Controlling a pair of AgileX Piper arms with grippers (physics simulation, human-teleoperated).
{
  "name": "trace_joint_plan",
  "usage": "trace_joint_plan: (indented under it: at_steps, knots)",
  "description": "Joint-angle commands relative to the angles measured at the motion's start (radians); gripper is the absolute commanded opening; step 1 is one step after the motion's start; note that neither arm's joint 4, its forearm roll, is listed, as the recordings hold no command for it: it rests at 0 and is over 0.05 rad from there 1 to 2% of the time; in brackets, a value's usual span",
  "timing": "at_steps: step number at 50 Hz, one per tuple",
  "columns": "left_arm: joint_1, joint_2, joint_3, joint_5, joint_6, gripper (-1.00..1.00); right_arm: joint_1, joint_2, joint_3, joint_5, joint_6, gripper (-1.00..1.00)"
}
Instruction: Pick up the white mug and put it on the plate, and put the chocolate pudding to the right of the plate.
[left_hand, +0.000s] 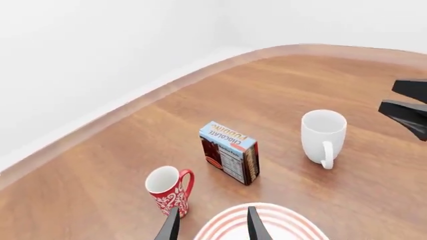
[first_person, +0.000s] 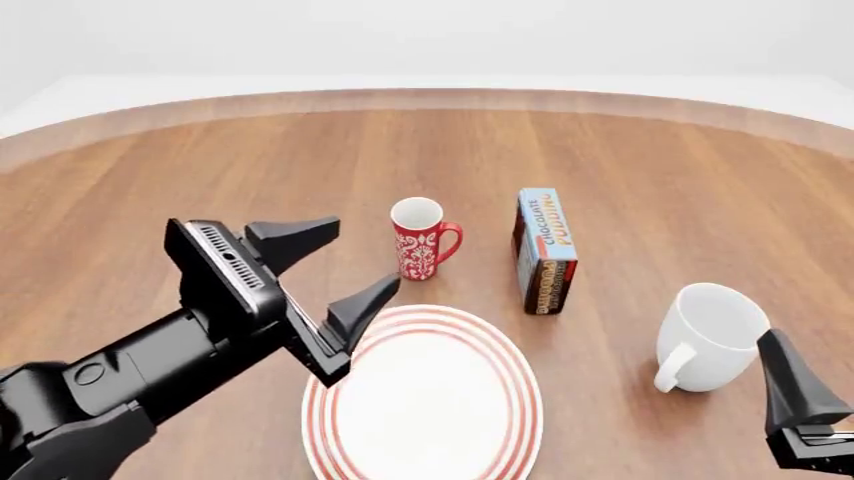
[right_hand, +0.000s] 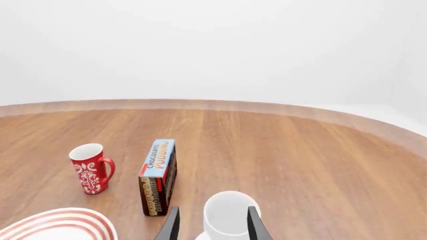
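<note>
Both grippers spread, nothing held.
Right gripper (right_hand: 209, 224) is just in front and to the right of the white mug (first_person: 711, 333), mug upright on the surface (first_person: 667, 170), probably untouched. Left gripper (first_person: 324, 268) hovers near the plate (first_person: 424, 400) rim; chocolate pudding (first_person: 546, 250) stands ahead, between both.

On your wooden table (first_person: 694, 160): the plate (first_person: 422, 398), nearest you, bare. Behind it, the red mug (first_person: 419, 238), upright, handle to the right. To its right, the pudding (first_person: 545, 250), standing on its narrow side. Right of the plate, the white mug (first_person: 710, 337), upright. Your left gripper (first_person: 327, 268) hangs open over the plate's left rim. Your right gripper (first_person: 798, 408) sits just beside the white mug, only partly in frame.
</note>
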Motion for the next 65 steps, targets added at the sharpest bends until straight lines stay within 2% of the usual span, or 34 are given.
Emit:
trace_joint_plan:
  at_steps: [1,65]
  knots:
    - [-0.061,0.083,-0.036,-0.016,0.006,1.00,0.001,0.001,0.001,-0.001,0.000,1.00]
    - [-0.271,0.356,-0.277,0.071,0.040,1.00,0.004,0.001,0.002,-0.002,-0.002,1.00]
